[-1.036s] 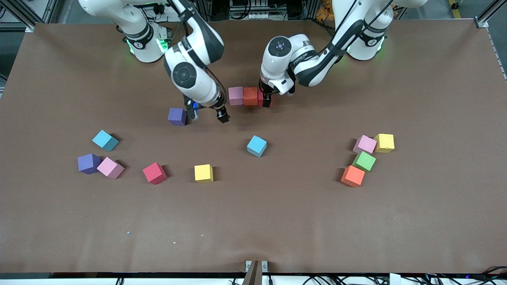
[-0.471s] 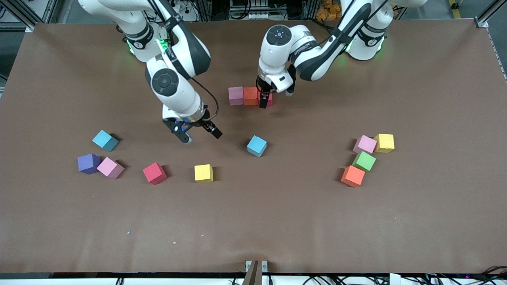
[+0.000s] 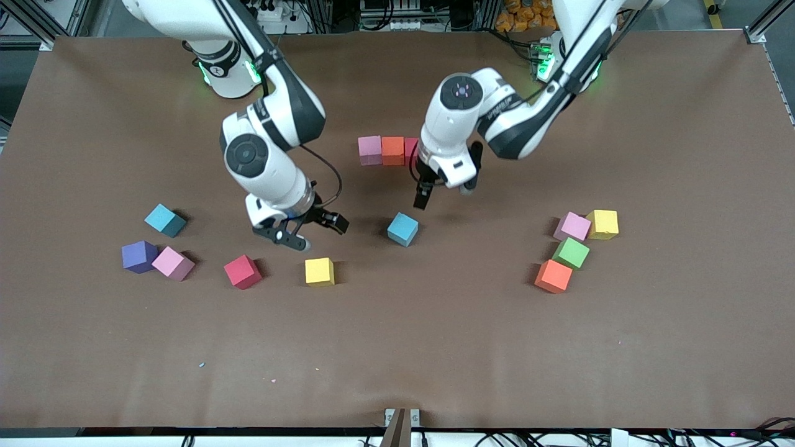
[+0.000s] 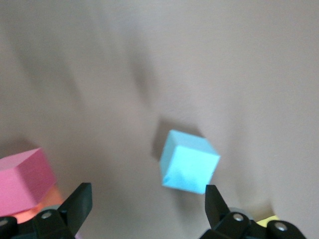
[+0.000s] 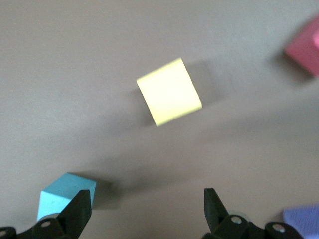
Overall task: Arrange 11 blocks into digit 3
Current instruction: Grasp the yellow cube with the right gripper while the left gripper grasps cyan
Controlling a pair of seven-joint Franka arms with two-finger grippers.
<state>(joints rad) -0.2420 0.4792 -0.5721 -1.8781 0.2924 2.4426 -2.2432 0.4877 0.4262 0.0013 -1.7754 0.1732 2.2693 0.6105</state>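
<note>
both arms bent low; left end effector (image 3: 444,195) and right end effector (image 3: 312,231) wide, empty.

Even, bright overhead light falls on the matte brown counter (image 3: 397,347), with no glare. Each block casts a short soft shadow; the arms throw broader, fainter ones near the blue block (image 3: 402,229). The front view is sharp, with slight bowing at the counter's edges. Both wrist views are smeared: the blue block (image 4: 189,160) and the yellow block (image 5: 169,91) look soft-edged, and the shadows beside them streak.
</note>
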